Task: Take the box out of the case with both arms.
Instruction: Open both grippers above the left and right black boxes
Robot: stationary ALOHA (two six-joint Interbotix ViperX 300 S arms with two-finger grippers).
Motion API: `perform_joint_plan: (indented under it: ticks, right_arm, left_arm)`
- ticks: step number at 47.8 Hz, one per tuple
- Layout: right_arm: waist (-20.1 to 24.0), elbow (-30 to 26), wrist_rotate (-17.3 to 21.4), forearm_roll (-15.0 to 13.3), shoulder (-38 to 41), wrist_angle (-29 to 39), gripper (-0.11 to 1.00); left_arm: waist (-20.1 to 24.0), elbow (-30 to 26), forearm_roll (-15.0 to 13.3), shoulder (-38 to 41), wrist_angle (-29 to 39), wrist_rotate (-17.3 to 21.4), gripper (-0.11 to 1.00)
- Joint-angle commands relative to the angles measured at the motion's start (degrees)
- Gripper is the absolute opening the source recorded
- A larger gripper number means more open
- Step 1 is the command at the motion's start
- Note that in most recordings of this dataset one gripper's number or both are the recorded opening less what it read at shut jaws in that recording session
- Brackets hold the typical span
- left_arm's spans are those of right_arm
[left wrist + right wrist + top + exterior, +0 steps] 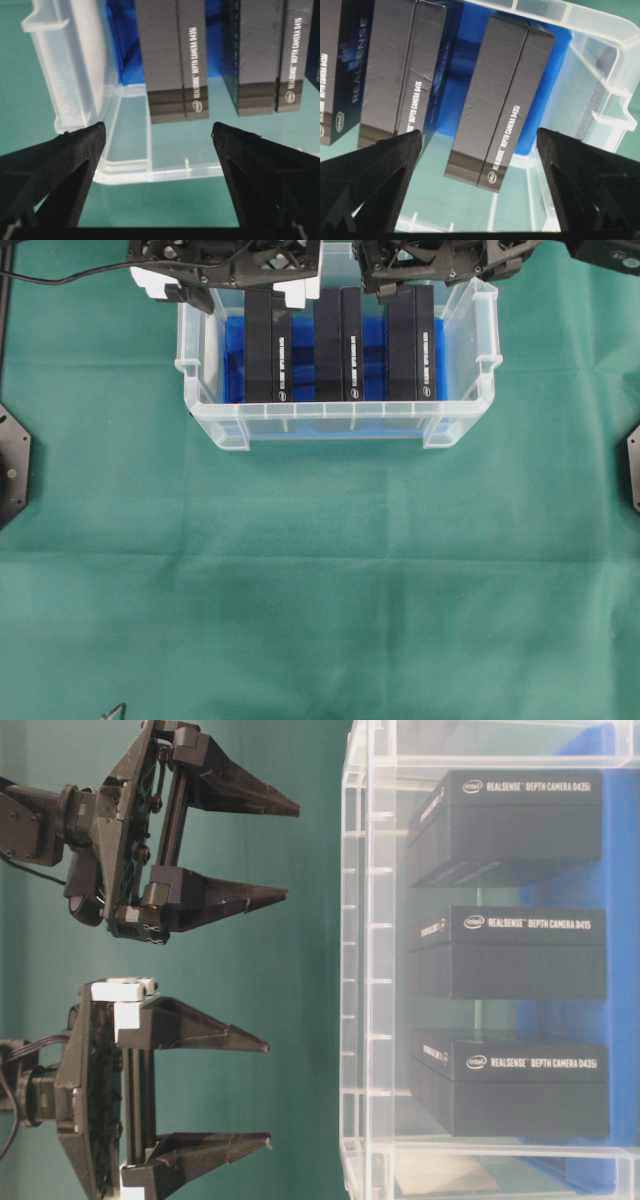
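Observation:
The clear plastic case (330, 425) sits at the far middle of the green table, with a blue lining (300, 350) on its floor. Three black boxes stand on edge in it: left (268, 345), middle (338, 345), right (410, 345). My left gripper (240, 290), with white parts, hovers open above the far end of the left box (175, 60), holding nothing. My all-black right gripper (425, 280) hovers open above the far end of the right box (500, 100), also empty. In the table-level view both grippers (269, 1093) (293, 852) stand clear of the case rim (355, 950).
Green cloth (320, 590) covers the table in front of the case. Black arm bases sit at the left edge (12, 465) and the right edge (632, 465). A cable (60, 278) runs in at the top left. A small dark object (115, 710) lies at the bottom edge.

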Motion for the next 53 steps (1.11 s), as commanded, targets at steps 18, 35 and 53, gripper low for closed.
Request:
perform_joint_plan:
  ticks: [18, 35, 53]
  right_arm:
    - [0.1, -1.4, 0.0, -0.2, -0.8, 0.0, 0.96]
    - [0.1, -1.4, 0.1, -0.1, -0.8, 0.1, 0.96]
    - [0.1, -1.4, 0.1, 0.2, -0.8, 0.5, 0.96]
  left_arm:
    - [-0.1, -1.4, 0.2, 0.5, -2.1, 1.2, 0.83]
    - [-0.1, -1.3, 0.3, 0.5, -2.9, 1.6, 0.83]
    - [-0.1, -1.2, 0.4, 0.5, -3.6, 1.7, 0.83]
